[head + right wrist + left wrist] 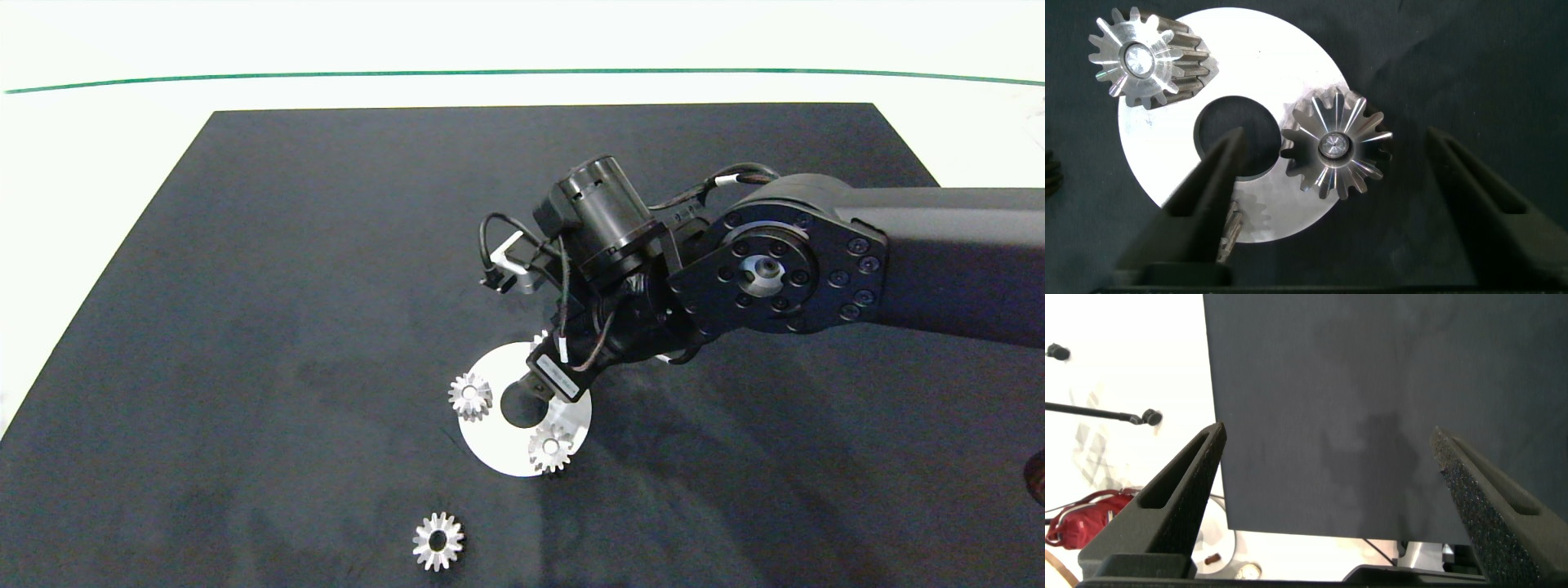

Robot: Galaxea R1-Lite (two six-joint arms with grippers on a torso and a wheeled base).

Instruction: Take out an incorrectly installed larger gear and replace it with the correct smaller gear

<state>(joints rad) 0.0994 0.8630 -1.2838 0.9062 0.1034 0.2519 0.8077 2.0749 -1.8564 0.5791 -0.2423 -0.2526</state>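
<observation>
Two grippers gape wide: the left gripper (pixel 1327 431) hangs over the black mat's (pixel 1372 376) edge; the smaller gear (pixel 438 541) lies loose near the silver disc (pixel 498 457); the right gripper (pixel 1337 135) straddles, untouching, the larger gear (pixel 1335 155) at the disc's rim.

A robotics lab or test bench, by the look of it: a white worktop (pixel 114 122) under a dark mat (pixel 286 286), a green line (pixel 522 72) marked across the far side, and off the edge a red bag (pixel 1078 518) and stand rods (pixel 1094 412).
</observation>
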